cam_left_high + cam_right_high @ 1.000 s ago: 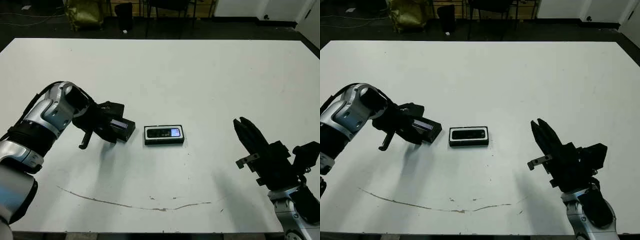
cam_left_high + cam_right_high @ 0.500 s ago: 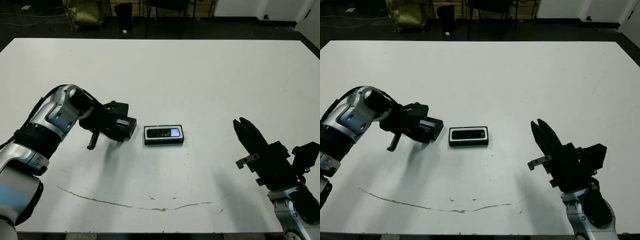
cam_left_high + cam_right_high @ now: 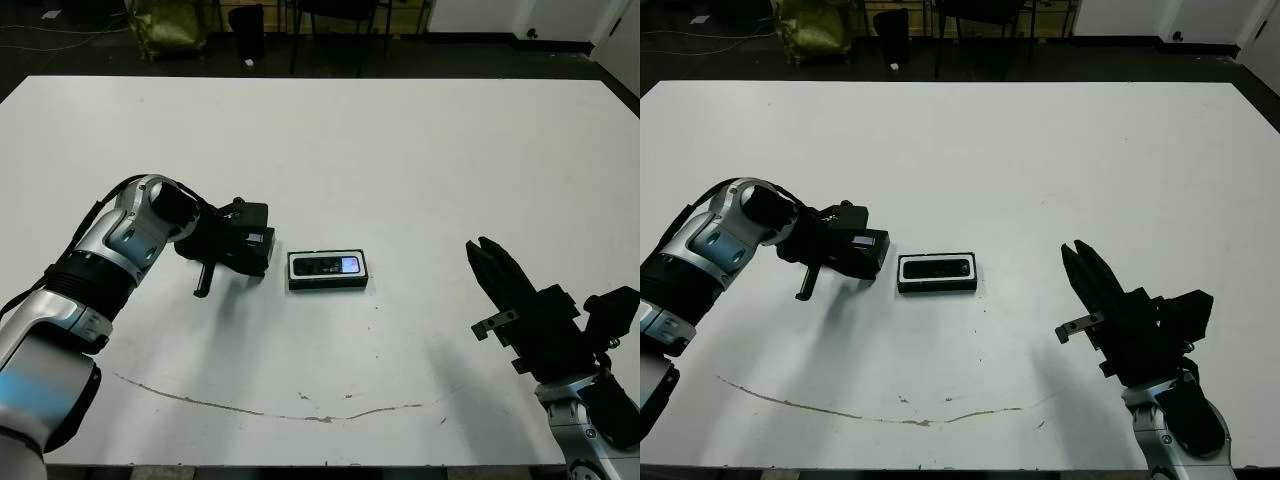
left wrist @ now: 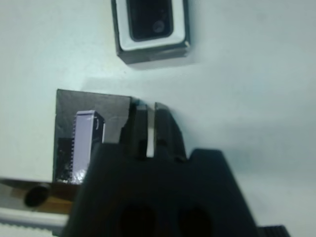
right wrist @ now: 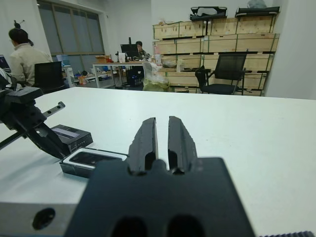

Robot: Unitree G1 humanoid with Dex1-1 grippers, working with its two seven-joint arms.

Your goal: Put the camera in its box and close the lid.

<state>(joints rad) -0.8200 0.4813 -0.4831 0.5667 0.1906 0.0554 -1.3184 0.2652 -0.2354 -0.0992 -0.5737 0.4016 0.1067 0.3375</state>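
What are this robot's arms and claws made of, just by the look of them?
Both arms have silvery-grey shells with black joints; a black cable loops over the left arm. Each ends in a boxy black gripper with two slim, tapering black fingers, clearest on the right gripper.

Near the middle of the bench (image 3: 400, 140) we find the box (image 3: 328, 271) with the camera (image 3: 328, 266) lying inside it. Just to the box's left sits the lid (image 3: 250, 249), close beside it but apart, with our left tool (image 3: 245, 240) at it. Our right tool (image 3: 487, 262) hangs well to the right of the box, nearer the bench's front edge, with nothing under it.
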